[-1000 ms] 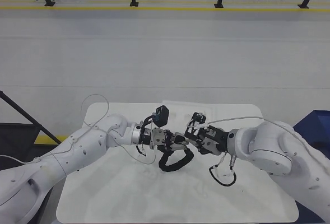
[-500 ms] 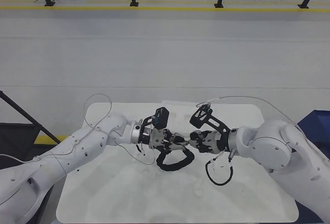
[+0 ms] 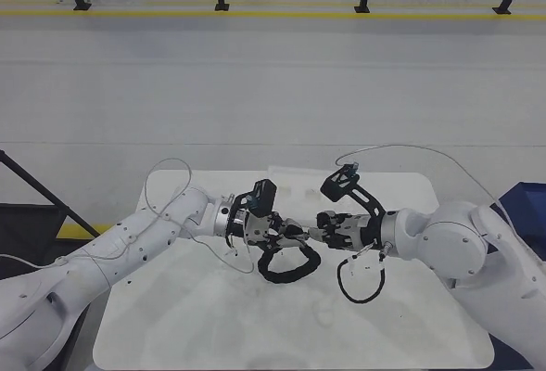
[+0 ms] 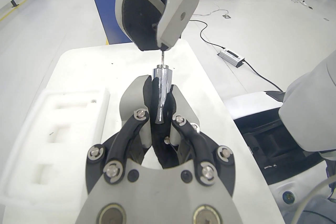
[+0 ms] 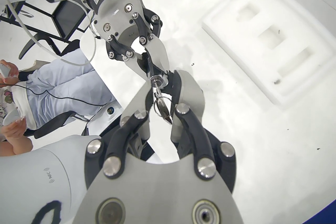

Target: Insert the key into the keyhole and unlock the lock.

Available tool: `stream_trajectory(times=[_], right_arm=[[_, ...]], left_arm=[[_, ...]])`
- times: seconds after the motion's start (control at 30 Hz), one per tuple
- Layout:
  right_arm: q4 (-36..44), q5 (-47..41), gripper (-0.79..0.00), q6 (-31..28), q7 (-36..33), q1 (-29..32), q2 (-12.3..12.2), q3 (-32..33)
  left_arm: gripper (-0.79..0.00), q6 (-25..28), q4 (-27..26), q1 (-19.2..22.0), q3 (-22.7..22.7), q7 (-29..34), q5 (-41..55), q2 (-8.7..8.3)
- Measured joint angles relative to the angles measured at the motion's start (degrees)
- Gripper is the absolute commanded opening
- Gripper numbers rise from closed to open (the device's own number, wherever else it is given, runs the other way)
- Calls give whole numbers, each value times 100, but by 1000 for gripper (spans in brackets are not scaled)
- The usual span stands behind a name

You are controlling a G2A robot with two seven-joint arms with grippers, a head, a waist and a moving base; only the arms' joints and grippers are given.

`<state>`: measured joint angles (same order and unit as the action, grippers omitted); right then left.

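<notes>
Above the white worktop (image 3: 254, 325), near a white foam tray (image 4: 52, 117), the left claw (image 4: 159, 88) is clamped on a chrome cylindrical lock (image 4: 162, 78), presenting its keyhole end. The right claw (image 5: 164, 86) is opening around a small ringed metal key (image 5: 161, 104), tip at the keyhole, likely ready for turning.

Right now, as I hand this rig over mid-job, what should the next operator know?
Left gripper: shut on the lock, held up over the table.
Right gripper: partly open around the key, whose tip meets the lock's end face.
Done: both things picked up, key lined up with the lock. How deep it sits cannot be told.
Left: push the key home, turn it, unlock.
The foam tray lies on the table, off to one side.
</notes>
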<state>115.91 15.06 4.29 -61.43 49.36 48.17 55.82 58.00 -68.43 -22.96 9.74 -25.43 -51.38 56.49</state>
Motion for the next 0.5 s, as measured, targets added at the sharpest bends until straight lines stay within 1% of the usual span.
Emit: stream_trajectory(times=[0.2,0.37,0.5], right_arm=[[176,173,0,-368,458,417,-98,525],[192,321,0,-1123,853,952,-202,1050],[121,508,0,-1711,1173,1335,-239,1218]], left_arm=[[-785,0,226,-10,0,-633,-149,-16],[-785,0,340,-35,0,-1243,-236,-30],[-785,0,359,-27,0,-1657,-399,-33]])
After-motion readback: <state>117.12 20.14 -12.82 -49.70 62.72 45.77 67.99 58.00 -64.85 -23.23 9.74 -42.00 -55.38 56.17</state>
